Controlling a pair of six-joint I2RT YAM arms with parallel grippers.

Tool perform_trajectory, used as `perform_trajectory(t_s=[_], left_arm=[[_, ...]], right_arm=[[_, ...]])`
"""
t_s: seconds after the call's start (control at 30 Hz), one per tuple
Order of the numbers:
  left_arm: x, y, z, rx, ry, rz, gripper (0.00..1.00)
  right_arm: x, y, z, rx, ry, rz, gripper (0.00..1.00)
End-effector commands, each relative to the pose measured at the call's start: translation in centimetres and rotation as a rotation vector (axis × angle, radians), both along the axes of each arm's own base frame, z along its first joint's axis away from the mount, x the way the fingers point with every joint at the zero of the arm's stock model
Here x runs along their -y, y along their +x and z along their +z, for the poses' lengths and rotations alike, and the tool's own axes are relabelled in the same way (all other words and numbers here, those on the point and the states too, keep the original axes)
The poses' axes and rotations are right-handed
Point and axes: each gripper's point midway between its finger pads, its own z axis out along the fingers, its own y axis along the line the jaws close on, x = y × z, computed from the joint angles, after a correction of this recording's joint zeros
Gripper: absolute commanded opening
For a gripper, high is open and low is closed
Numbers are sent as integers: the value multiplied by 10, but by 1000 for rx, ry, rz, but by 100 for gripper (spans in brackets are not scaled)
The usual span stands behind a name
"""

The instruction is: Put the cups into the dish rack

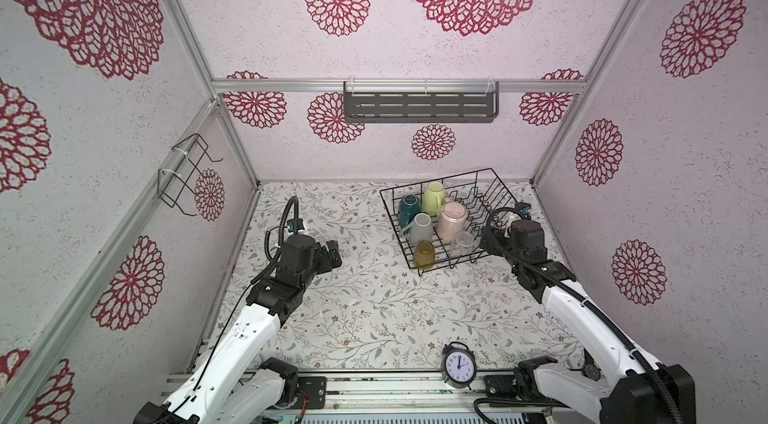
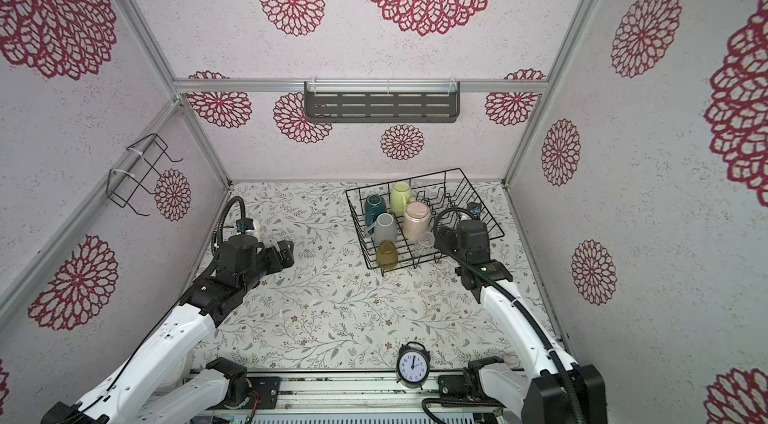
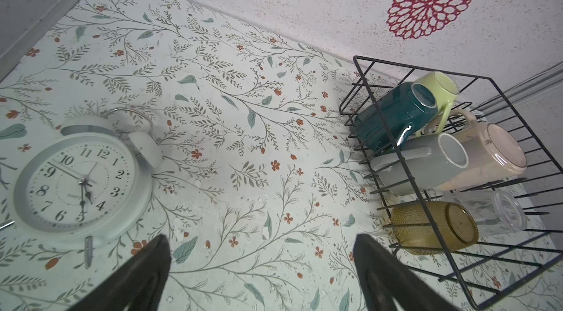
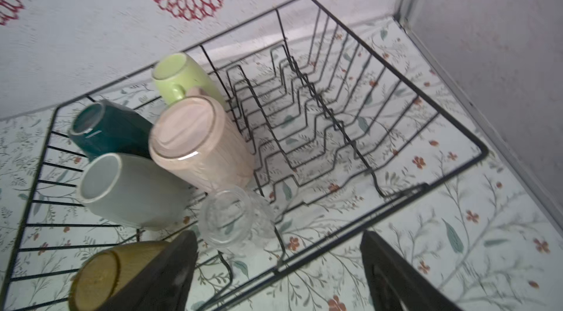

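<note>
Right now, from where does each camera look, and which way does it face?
Both top views: high at the front, looking down toward the back wall, showing the table, dish rack, a black clock, the left arm and right arm.
Left wrist: on the left arm, looking past the open left end effector toward a white clock and the dish rack.
Right wrist: on the right arm, looking down past the open right end effector into the dish rack.
Shared: all four show the dish rack holding six cups.
</note>
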Motion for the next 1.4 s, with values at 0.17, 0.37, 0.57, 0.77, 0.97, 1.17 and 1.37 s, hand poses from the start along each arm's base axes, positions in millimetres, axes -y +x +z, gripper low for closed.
perform_trajectory(t_s=[0.17, 0.37, 0.57, 0.77, 0.97, 1.17, 1.37], left_arm=[[16, 6, -3, -11, -60, -65, 97], [13, 6, -8, -35, -47, -52, 97], [18, 4, -14, -44, -88, -58, 97], [18, 2, -21, -49, -103, -55, 97], [21, 5, -19, -47, -111, -67, 97], [29, 8, -16, -48, -148, -89, 97], [31, 7, -17, -54, -190, -76, 97]], right_arm=[[46, -2, -25, -156, 165, -123, 84], [54, 14, -38, -225, 279, -149, 78], [52, 26, -47, -254, 381, -182, 63], [46, 27, -58, -271, 463, -209, 34], [39, 30, -65, -285, 562, -235, 23], [29, 36, -70, -282, 666, -258, 19], [18, 38, -70, -269, 749, -284, 12]])
